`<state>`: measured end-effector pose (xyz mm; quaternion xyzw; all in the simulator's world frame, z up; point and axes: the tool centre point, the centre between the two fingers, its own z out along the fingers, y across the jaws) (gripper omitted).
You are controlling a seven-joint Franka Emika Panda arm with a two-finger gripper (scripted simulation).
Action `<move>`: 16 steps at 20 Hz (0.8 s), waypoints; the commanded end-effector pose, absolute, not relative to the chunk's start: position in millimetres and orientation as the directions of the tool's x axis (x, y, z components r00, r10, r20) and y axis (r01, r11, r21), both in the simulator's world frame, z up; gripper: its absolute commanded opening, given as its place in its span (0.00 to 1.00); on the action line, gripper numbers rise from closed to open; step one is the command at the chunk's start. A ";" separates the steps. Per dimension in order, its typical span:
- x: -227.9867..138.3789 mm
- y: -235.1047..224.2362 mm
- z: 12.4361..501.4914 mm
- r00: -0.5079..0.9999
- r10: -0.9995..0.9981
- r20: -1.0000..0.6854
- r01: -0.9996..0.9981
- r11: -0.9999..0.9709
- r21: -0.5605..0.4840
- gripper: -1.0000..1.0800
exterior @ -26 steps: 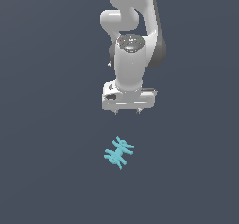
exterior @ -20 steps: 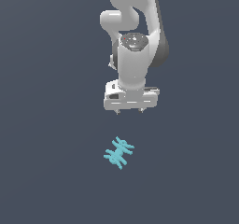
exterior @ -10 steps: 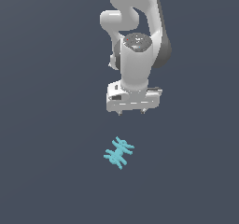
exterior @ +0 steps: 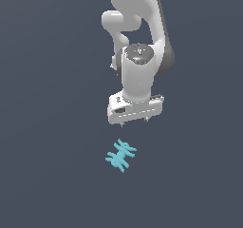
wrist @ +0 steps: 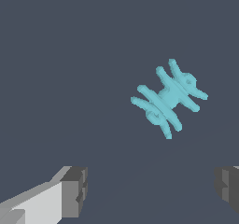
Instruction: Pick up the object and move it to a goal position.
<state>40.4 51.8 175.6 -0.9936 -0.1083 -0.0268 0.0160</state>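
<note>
Down on the flat dark grey floor (exterior: 52, 175) lies the object (exterior: 121, 155), a small light-cyan figure with short stubby limbs poking out on both sides of its body, and nothing is touching it. It sits in the lower middle of the exterior view, resting flat, its long axis running on a slant. From the wrist view the object (wrist: 169, 97) shows plainly, limbs splayed, a rounded knob at each end. Above it hangs the gripper (exterior: 134, 123), white hand pointing straight down, clear of the figure and a little toward the exterior view's right of it. And the fingers (wrist: 74, 191) are spread wide: the wrist view catches one dark pad on each side of the picture with bare floor between them, and the figure lies beyond that gap, not inside it. Higher up, the white arm (exterior: 137, 42) rises out of the frame.
</note>
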 end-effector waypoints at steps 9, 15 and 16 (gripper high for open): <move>89.3 50.8 146.9 0.895 0.436 0.089 0.441 -0.897 -0.039 1.00; 115.5 47.0 127.4 0.825 0.553 0.117 0.560 -0.827 -0.043 1.00; 119.6 46.1 124.0 0.812 0.571 0.123 0.579 -0.814 -0.043 1.00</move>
